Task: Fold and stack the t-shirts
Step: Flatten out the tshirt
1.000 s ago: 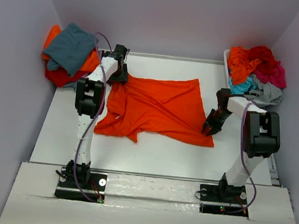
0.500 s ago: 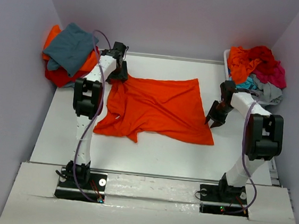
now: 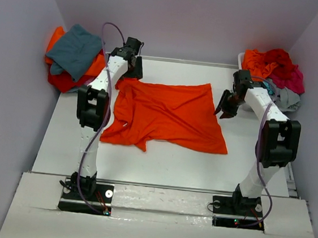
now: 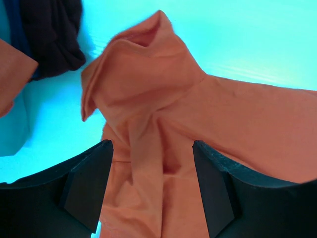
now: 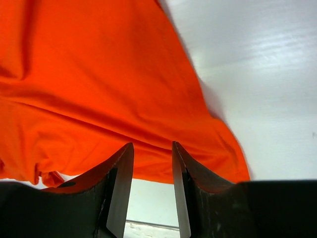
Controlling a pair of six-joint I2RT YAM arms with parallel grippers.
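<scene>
A bright orange t-shirt [image 3: 168, 113] lies spread on the white table, with its left side rumpled. My left gripper [image 3: 133, 71] hangs over the shirt's far left corner. In the left wrist view the left gripper [image 4: 151, 148] is wide open above a bunched fold of the orange t-shirt [image 4: 148, 99], and grips nothing. My right gripper [image 3: 225, 109] sits just off the shirt's right edge, near the far right corner. The right gripper [image 5: 152, 148] is partly open with the shirt's edge and bare table showing between its fingers. The orange t-shirt [image 5: 99, 89] lies beyond the fingertips.
Folded t-shirts [image 3: 75, 53] are stacked on the table's far left corner, teal-grey on top of orange and red. A white bin [image 3: 240, 62] at the far right holds a heap of t-shirts [image 3: 275, 71] in orange, red, magenta, turquoise and grey. Walls close in on three sides.
My right gripper has travelled away from me along the shirt's right edge, from the near right corner toward the far one. My left gripper has shifted slightly farther back and to the right.
</scene>
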